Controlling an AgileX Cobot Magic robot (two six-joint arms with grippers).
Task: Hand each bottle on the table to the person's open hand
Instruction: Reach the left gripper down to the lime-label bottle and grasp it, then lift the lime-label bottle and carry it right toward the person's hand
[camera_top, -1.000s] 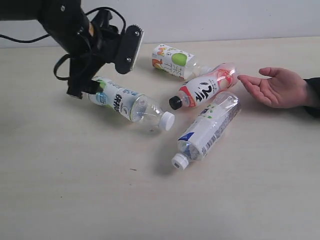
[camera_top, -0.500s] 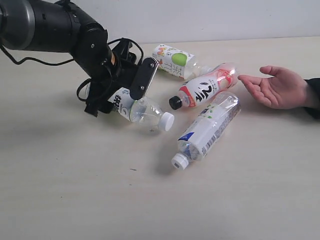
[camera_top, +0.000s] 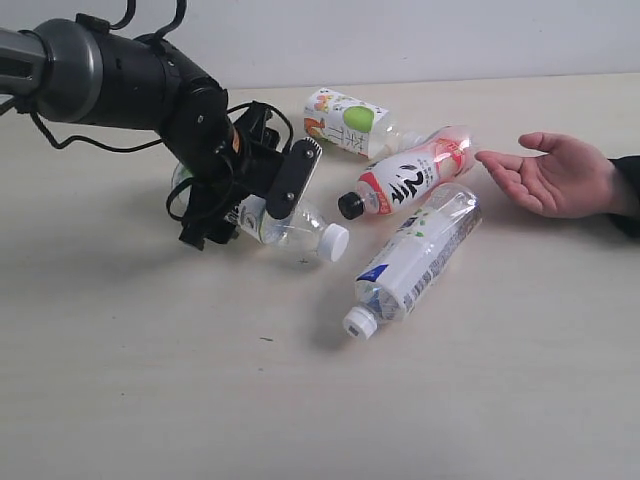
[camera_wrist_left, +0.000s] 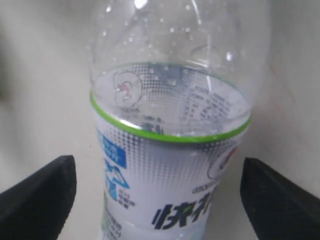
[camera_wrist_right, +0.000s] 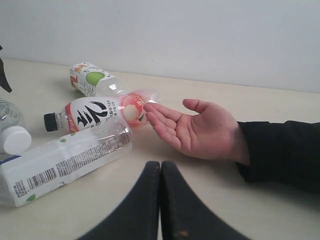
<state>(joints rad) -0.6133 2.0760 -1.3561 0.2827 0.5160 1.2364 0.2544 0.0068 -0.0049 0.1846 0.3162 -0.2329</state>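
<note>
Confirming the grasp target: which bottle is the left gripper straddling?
The green-and-white bottle, leftmost, white cap; the open left gripper brackets it. The red-and-white, blue-and-white and apple-label bottles lie apart, nearer the person's hand.

left arm (camera_top: 120, 75): my chunky one, glossy black rounded shell, with a grey metal section (camera_top: 15, 65) further up
cables (camera_top: 90, 148): thin black ones, hanging off it in loose loops
left fingers (camera_top: 293, 178): flat black plates, pale ribbed edge as far as I can see
right fingers (camera_wrist_right: 140, 210): smooth matte black, curved, tapering to narrow tips, with a tiny orange fleck on one
</note>
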